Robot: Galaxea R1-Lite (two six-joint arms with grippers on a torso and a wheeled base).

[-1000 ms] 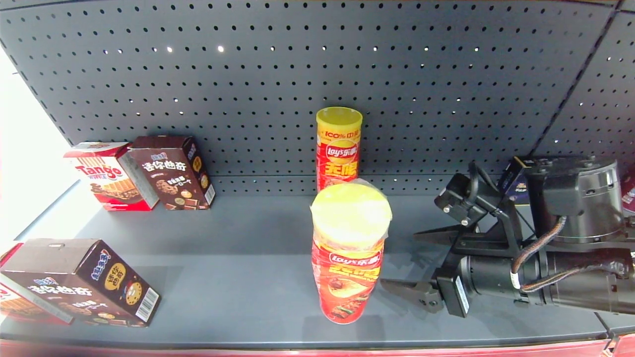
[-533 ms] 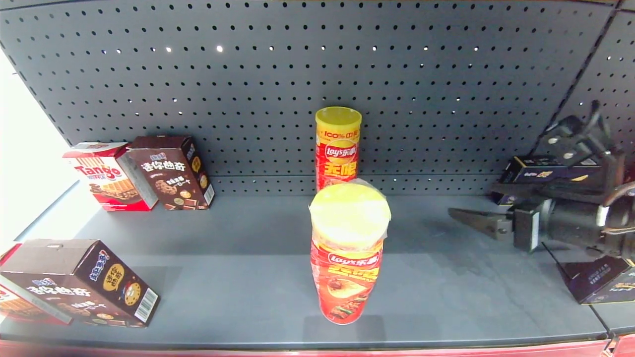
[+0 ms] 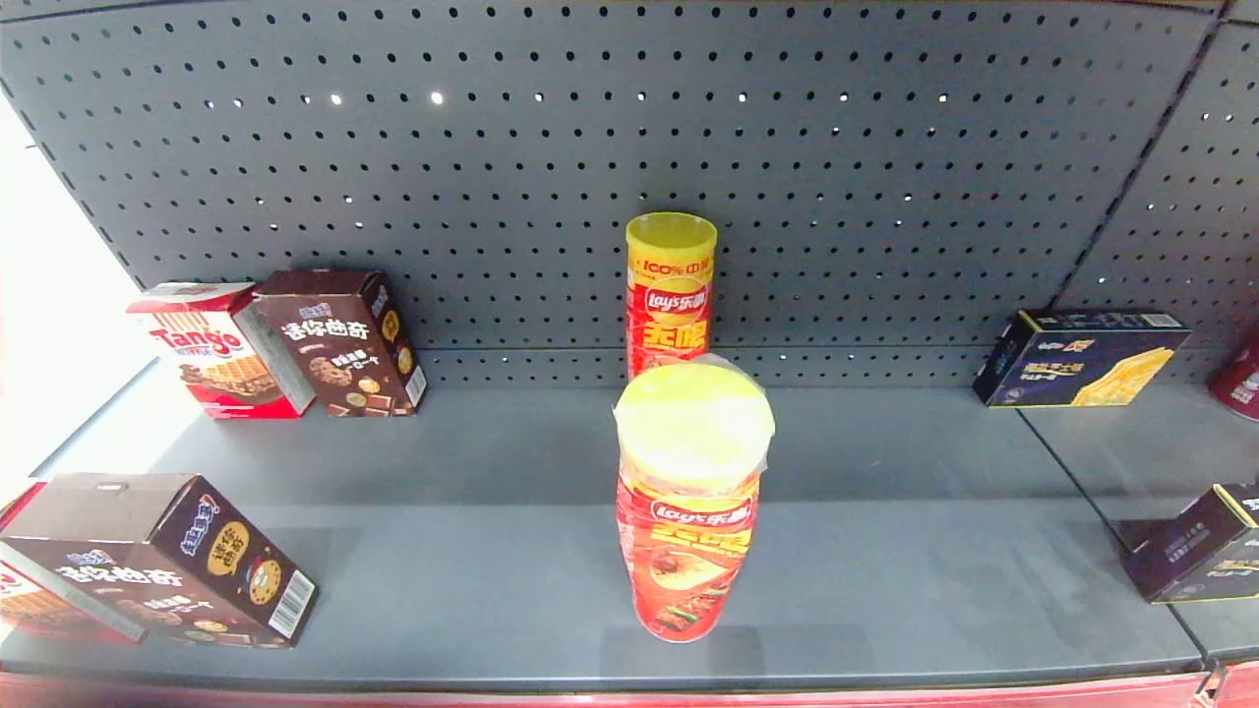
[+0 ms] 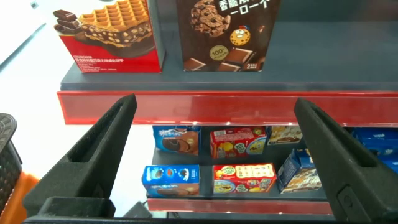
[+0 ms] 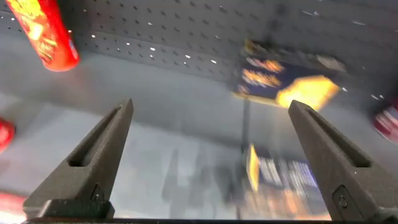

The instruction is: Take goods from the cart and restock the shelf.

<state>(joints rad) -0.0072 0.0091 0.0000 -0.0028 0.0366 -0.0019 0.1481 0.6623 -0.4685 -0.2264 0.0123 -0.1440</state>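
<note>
A red crisp canister (image 3: 691, 506) stands upright near the front of the grey shelf (image 3: 472, 551), partly hiding a second canister (image 3: 672, 285) by the pegboard. The near-left cookie box (image 3: 157, 560) is cut by the frame. The left gripper (image 4: 214, 102), fingers wide apart, faces the shelf's red edge. The right gripper (image 5: 211, 104), likewise spread, faces a blurred dark-blue box (image 5: 286, 78).

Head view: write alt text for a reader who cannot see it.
Two chip cans stand upright at the middle of a grey shelf, the front can near the edge and the rear can by the pegboard wall. Snack boxes sit at the left, dark blue boxes at the right.
</note>
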